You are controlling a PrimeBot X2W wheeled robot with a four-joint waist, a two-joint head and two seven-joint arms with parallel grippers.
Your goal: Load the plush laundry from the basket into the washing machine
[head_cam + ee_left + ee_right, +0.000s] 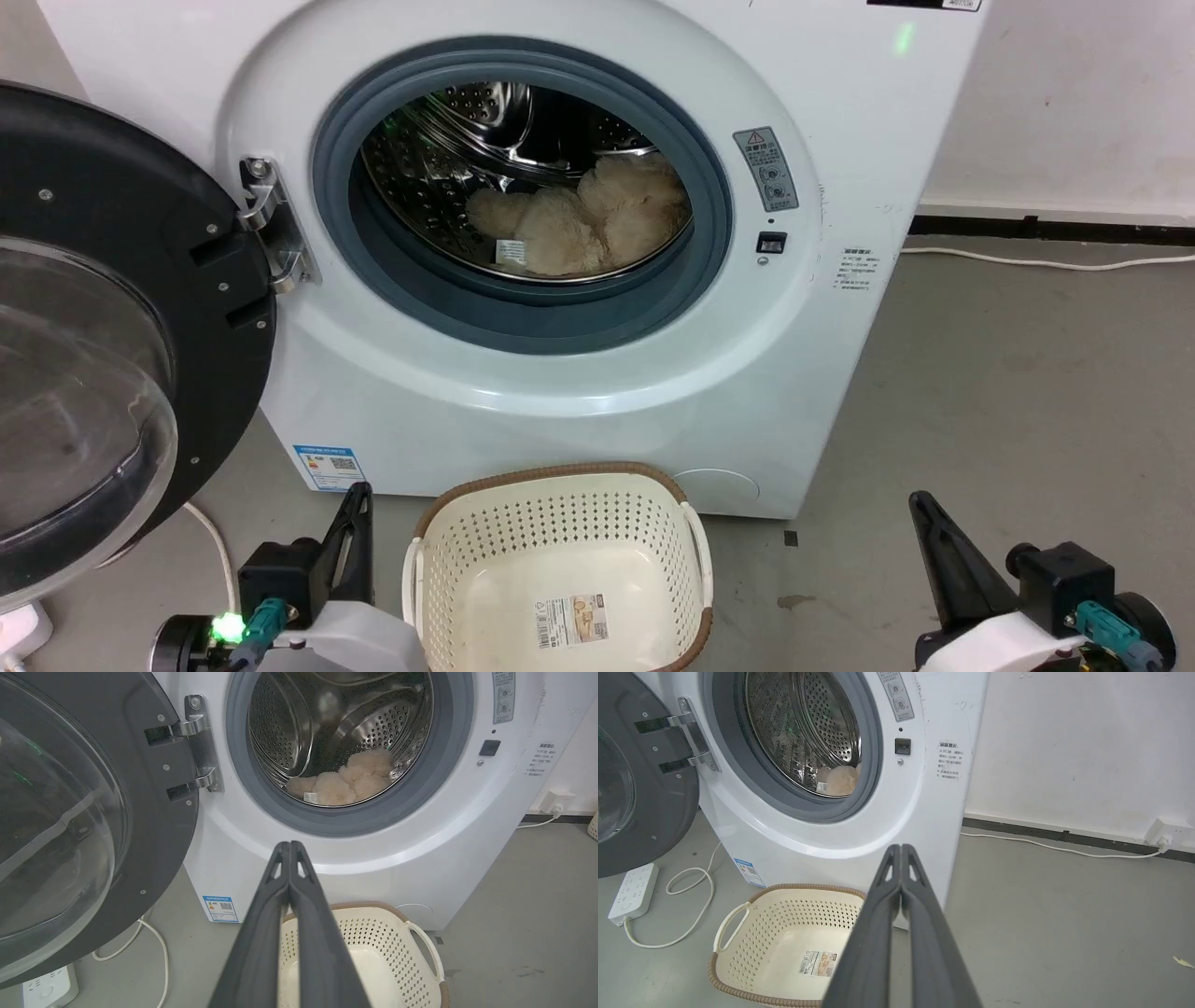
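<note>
Ref pt: washing machine (560, 411), white front-loader. Stands w/ door (112, 308) swung wide open on robot's L side, hung on a metal hinge (271, 224). Black rim, clear bulged glass in ctr.

Plush laundry (583, 224): inside the washing machine. Lies on btm of the shiny perforated drum (439, 159), toward the R of the opening, behind the grey gasket (523, 308). Looks cream-beige, shaggy, lumpy. Shows a small white tag (511, 252) at its front-L edge. Lies well apart from both grippers.

Basket (560, 523): on floor right in front of the washing machine, below the opening, just beside the front panel's btm edge. Sits upright w/ brown rim up, white handles at the sides, label sticker (569, 621) on its bare floor.

L gripper (289, 845): in front of the washing machine, just L of the basket, near the open door's lower edge. Holds fingers pressed together, tips touching, pinching nothing. Points up at the front panel below the opening, per L wrist view.

R gripper (901, 848): also in front of the washing machine, off to the R of the basket, apart from it. Holds fingers pressed together likewise, nothing btwn them.

White power strip (633, 893): on floor L of the washing machine, under the open door, w/ a looped white cable (165, 966) beside it. Wall socket (1169, 830): low on the wall, well R of the washing machine.
</note>
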